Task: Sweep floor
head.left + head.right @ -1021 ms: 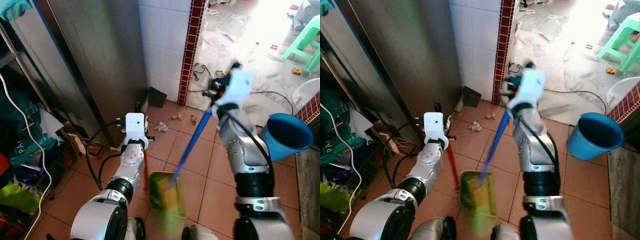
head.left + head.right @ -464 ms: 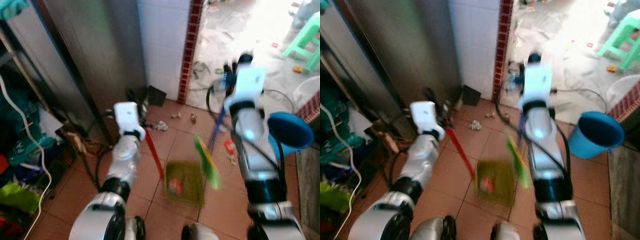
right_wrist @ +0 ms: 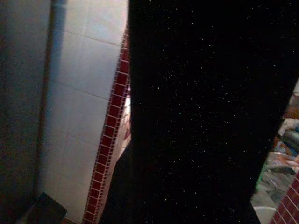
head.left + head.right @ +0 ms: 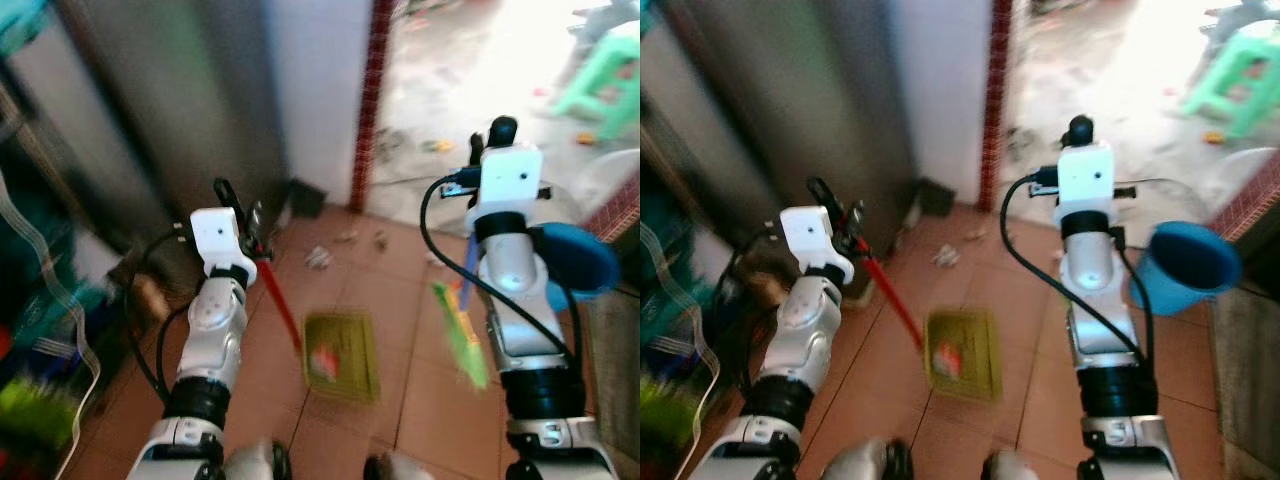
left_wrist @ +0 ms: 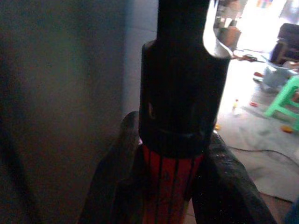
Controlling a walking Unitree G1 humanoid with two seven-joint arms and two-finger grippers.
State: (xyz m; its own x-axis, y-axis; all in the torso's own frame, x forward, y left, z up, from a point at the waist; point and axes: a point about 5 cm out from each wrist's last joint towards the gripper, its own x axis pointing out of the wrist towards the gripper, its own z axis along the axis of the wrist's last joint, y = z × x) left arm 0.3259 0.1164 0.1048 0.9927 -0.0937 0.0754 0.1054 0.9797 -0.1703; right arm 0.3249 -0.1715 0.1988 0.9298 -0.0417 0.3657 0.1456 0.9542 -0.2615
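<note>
— So, what do we have in our left gripper (image 4: 243, 222)?

— We hold the red handle (image 4: 279, 307) of the dustpan (image 4: 342, 343). In the left wrist view our fingers (image 5: 223, 182) are clamped on either side of the red shaft, just under its black cap. The handle slants down toward five o'clock from the gripper, and the green pan lies flat on the tiled floor (image 4: 400, 400) between our two arms, with something small and red inside it.

— And the right gripper (image 4: 497, 140)?

— It is raised at about one o'clock from the pan, near the doorway. A blue stick runs down beside our right forearm to the green broom head (image 4: 460, 333), which sits at about three o'clock from the dustpan, just beside it. The right wrist view is mostly dark, so we cannot tell how those fingers stand.

— Anything left to sweep?

— We see small scraps of litter (image 4: 319, 257) on the tiles at twelve o'clock from the pan, near the red-trimmed wall corner. A blue bucket (image 4: 574, 261) stands at our far right.
</note>
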